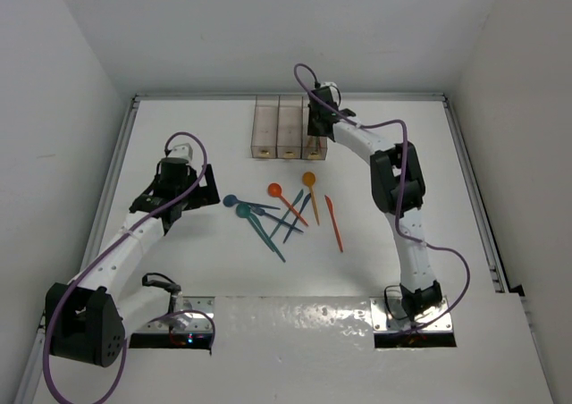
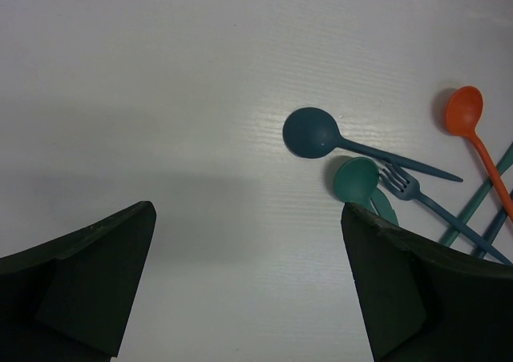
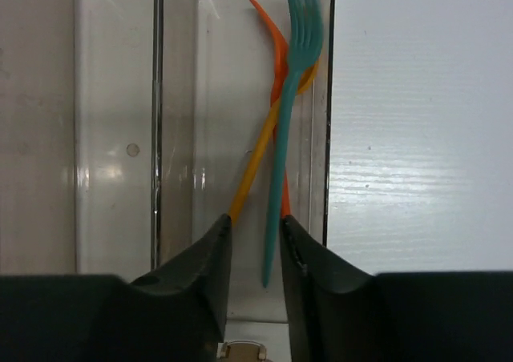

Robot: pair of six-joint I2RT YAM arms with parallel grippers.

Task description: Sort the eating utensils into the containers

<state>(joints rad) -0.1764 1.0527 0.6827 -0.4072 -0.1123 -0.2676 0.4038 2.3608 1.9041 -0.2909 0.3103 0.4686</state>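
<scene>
So: teal fork (image 3: 286, 130) is in the right-hand bin (image 3: 215, 98) of the three containers (image 1: 289, 127). Its long axis runs down the bin, tines at the far end. It lies across two orange utensils (image 3: 258, 158) already in there. I can't tell if it is flat or propped on them.

The key relation is that the fork's handle end sits right between my right claw's (image 3: 255, 227) fingers. That claw is parted only narrowly, but the gap is clearly wider than the handle, so I read the fork as not pinched. Handle and gap line up, so my exit should be straight up, with no sideways drift. Risk: the handle lies close to the right finger and could get dragged along.

The rest of the utensils are in a loose pile mid-table (image 1: 179, 127), well apart from the bins. My left claw (image 2: 248, 211) is wide, holds nothing, and is the nearer one. The blue spoon (image 2: 313, 132) lies just ahead and to its right, bowl toward the claw and handle pointing away to the right. Teal spoon (image 2: 357, 179) and blue fork (image 2: 405, 184) overlap beside it.
</scene>
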